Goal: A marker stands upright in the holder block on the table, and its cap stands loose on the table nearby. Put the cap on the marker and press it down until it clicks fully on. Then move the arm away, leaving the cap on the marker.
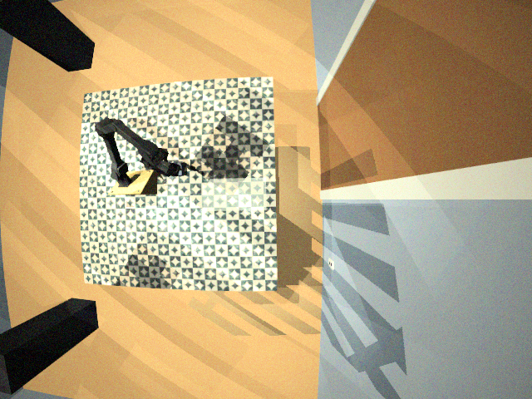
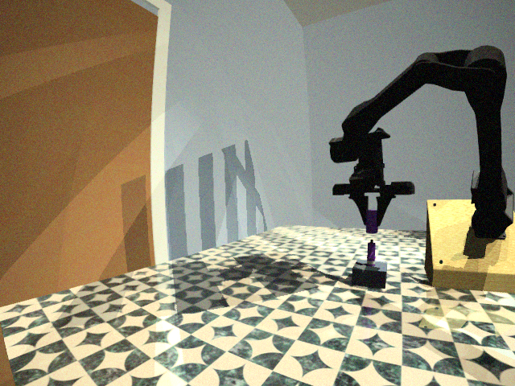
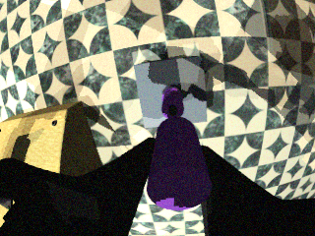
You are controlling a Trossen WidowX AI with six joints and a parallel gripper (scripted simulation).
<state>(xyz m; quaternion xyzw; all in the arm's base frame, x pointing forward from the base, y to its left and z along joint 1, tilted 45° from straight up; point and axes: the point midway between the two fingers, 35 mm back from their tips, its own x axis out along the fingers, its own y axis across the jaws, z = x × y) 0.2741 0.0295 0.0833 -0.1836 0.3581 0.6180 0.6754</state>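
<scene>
A purple marker (image 2: 371,250) (image 3: 172,100) stands upright in a dark holder block (image 2: 369,274) (image 3: 172,79) on the checkered table. My gripper (image 2: 372,222) (image 3: 176,148) (image 1: 182,168) is shut on the purple cap (image 2: 372,219) (image 3: 177,164). It holds the cap upright, directly above the marker tip, with a small gap between them in the exterior view. In the wrist view the marker tip shows just beyond the cap's far end. In the overhead view the marker and the cap are hidden under the arm.
The arm's base stands on a tan wooden mount (image 2: 461,244) (image 1: 135,182) (image 3: 39,138) close to the right of the holder block. The checkered table top (image 2: 249,332) (image 1: 193,240) stretches out in front and to the left. A wall and a door (image 2: 75,137) stand at the left.
</scene>
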